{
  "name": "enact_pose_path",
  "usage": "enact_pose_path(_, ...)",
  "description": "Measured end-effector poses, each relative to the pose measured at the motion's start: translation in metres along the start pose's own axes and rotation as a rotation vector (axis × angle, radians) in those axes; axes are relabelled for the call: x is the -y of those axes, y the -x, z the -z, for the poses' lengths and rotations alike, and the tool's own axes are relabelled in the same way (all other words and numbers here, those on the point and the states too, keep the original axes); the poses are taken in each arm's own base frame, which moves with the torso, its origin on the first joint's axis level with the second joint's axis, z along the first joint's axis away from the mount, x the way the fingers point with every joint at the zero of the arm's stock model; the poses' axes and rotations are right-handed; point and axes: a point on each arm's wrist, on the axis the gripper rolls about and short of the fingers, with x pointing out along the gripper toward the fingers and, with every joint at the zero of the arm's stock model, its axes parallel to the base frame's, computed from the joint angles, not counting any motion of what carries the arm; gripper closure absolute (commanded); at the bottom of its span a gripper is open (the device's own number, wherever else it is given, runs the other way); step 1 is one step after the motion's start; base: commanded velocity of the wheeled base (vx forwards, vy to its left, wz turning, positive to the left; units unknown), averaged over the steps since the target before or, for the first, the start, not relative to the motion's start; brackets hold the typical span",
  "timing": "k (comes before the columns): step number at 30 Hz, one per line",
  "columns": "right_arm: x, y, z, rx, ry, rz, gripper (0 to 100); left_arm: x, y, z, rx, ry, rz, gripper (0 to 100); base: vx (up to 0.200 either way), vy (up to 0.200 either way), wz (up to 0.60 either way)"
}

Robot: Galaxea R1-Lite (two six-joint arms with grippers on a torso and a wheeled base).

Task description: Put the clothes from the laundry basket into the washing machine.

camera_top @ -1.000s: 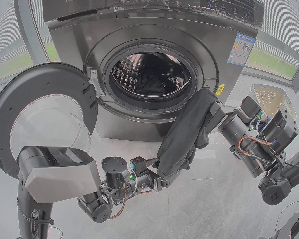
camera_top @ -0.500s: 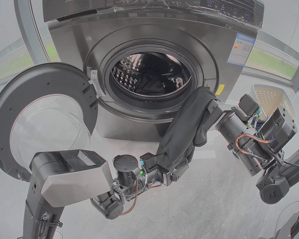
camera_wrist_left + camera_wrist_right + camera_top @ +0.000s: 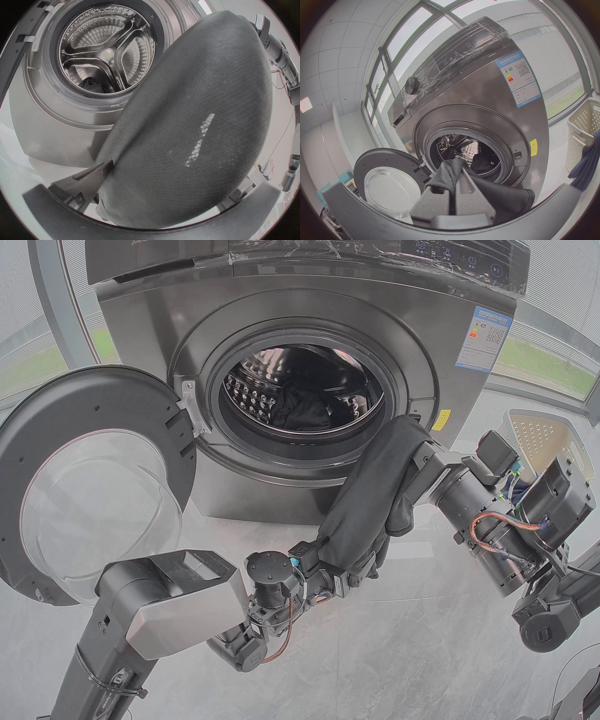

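Head view shows the garment [image 3: 369,502], a dark grey cloth, stretched between both arms in front of the washer [image 3: 156,321]. Its long axis runs on a slant. The low end is at the left gripper [image 3: 344,555] above the floor [image 3: 406,646], and the high end is at the right gripper [image 3: 415,455] beside the lower right rim of the round opening. The high end points up and toward that rim, and folds hang loose under the right wrist. From this view I cannot tell whether the cloth touches the washer front.

The left gripper is open around the low end. In the left wrist view one finger [image 3: 90,176] is at the cloth's edge, and the other is hidden behind the fabric. The right gripper's fingers [image 3: 472,193] are closed together on the high end, which bunches over their tips in the right wrist view.

The door [image 3: 94,402] is swung wide open to the robot's left, well clear of the garment and the opening. The drum [image 3: 262,390] lies open behind the garment's high end, with another dark cloth [image 3: 303,412] already lying at its bottom. Between the garment and the drum there is only the grey door seal and the rim.

The basket [image 3: 544,434] stands on the floor to the right of the washer, behind the right arm. In the right wrist view a blue cloth [image 3: 586,165] hangs over its edge.
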Motion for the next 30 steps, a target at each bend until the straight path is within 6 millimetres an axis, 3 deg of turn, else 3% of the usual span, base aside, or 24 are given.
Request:
enact_pose_path(1,0.000,0.000,0.000,0.000,0.000,0.001,100,0.000,-0.003,0.001,0.009,0.000,-0.009,100,0.000,0.000,0.00)
enact_pose_path(10,0.000,0.000,0.000,0.000,0.000,0.005,100,-0.004,-0.007,0.006,0.022,-0.001,-0.055,100,0.000,0.000,0.00)
enact_pose_path(16,0.002,0.000,0.000,0.001,0.004,0.011,100,-0.014,-0.002,-0.007,0.038,-0.003,-0.089,100,0.000,0.000,0.00)
enact_pose_path(23,0.004,0.000,0.000,0.000,0.009,0.019,100,-0.017,0.027,-0.030,-0.004,-0.006,-0.115,100,0.000,0.000,0.00)
enact_pose_path(30,0.010,-0.001,-0.001,0.003,0.018,0.039,100,-0.008,0.075,-0.074,-0.017,-0.011,-0.121,100,0.000,0.000,0.00)
